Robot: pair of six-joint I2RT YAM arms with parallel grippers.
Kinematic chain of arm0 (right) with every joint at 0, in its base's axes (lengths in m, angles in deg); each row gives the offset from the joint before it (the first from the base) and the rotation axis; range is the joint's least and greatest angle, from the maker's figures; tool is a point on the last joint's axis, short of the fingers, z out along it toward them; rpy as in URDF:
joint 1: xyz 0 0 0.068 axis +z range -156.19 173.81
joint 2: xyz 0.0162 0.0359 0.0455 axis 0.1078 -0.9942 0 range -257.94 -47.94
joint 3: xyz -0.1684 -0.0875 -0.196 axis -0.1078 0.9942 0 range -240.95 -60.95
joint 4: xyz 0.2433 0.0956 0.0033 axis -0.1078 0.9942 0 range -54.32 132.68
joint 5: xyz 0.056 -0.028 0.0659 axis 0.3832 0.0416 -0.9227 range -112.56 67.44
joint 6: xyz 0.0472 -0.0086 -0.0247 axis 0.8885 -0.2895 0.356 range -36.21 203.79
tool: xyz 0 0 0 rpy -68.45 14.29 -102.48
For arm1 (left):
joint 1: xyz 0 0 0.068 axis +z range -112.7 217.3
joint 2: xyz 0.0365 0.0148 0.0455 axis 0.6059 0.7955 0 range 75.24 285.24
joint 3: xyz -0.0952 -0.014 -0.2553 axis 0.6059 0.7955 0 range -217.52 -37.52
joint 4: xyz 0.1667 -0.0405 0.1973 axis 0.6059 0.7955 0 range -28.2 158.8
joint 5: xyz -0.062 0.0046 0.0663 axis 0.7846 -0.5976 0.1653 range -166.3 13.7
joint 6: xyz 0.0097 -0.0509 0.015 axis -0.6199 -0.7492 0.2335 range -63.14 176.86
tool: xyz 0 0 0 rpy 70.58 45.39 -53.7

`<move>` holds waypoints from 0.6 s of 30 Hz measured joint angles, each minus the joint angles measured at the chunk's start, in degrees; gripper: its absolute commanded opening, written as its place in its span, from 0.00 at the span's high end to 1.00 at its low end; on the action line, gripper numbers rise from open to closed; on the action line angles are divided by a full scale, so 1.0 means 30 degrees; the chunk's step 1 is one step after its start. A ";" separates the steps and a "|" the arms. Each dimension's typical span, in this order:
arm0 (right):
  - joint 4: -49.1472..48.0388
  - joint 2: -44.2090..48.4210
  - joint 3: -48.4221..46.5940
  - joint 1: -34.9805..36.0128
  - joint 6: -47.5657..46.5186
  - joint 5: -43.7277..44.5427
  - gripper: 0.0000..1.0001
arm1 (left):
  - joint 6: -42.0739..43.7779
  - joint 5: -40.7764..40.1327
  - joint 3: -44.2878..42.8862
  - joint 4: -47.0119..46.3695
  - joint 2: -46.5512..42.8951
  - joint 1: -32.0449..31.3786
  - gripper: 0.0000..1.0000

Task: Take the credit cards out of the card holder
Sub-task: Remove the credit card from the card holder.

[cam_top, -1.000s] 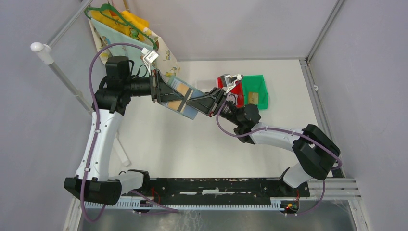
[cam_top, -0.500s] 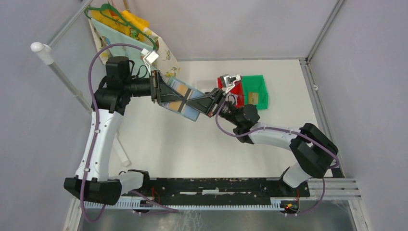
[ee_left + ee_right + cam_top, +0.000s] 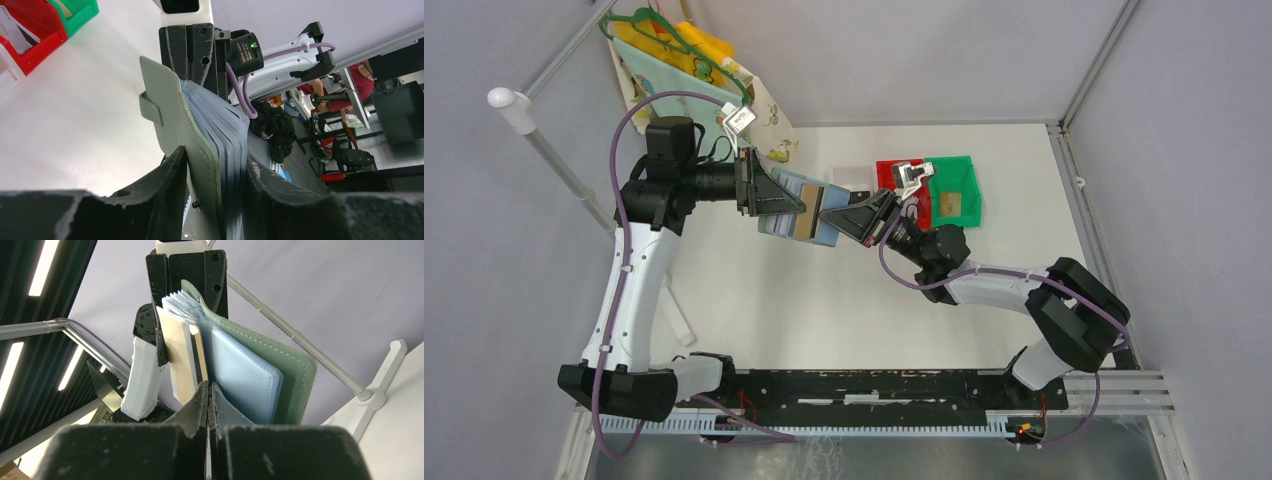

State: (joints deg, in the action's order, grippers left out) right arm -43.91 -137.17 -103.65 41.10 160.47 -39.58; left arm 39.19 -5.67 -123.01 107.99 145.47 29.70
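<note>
Right wrist: right tool [image 3: 208, 387] pinches credit card [image 3: 181, 360].

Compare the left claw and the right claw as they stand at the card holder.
The left claw stands parted around the thick card holder, clamping it; the right claw is shut, tips together. The left claw takes the whole holder; the right claw's tips meet only at the edge of a tan card. Both are black and point at each other.

The top view looks down on the counter [image 3: 824, 300] from high at 6 o'clock; the left wrist view faces 3 o'clock, the right 9 o'clock, both close on the shared card holder [image 3: 809, 190]
</note>
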 measured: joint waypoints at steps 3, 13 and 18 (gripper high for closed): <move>-0.0029 0.0066 0.0066 0.0000 0.0000 0.0000 1.00 | 0.0073 0.0080 0.0000 0.0000 0.0000 0.0007 0.73; -0.1049 0.0146 0.0474 -0.0160 0.0401 -0.0182 0.53 | 0.0189 0.0510 0.0000 0.0146 0.0000 0.0000 0.98; -0.1311 -0.0226 0.0000 -0.0138 0.0532 -0.0525 0.54 | 0.0189 0.0510 -0.0066 0.0138 0.0007 0.0007 0.98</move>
State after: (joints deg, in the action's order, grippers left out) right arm -47.85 -137.85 -103.65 40.68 162.07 -41.15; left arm 39.76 -4.14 -123.21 108.41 145.50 29.72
